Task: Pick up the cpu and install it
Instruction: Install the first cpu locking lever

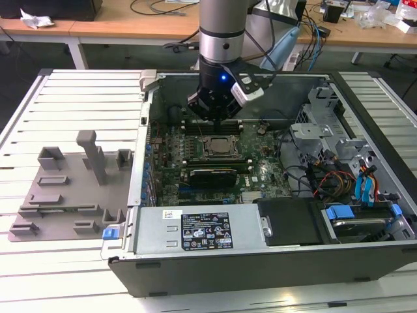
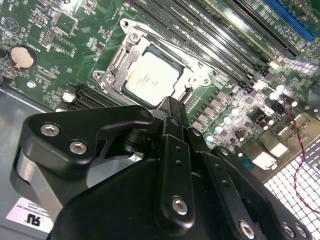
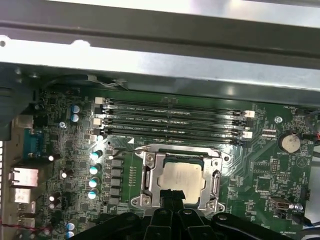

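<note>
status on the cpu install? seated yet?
Looks seated: the cpu lies flat inside the socket frame on the motherboard, also seen in the second wrist view. The gripper sits just above the socket's edge, holding nothing visible. Left: I can't tell whether the frame is latched. The grey tray outside the case holds no chip.

In the first wrist view the pincer [image 3: 172, 196] hides the cpu's [image 3: 181, 179] near edge.

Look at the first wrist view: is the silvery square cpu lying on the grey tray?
No, the silvery square cpu sits inside the metal-framed motherboard socket.
</note>
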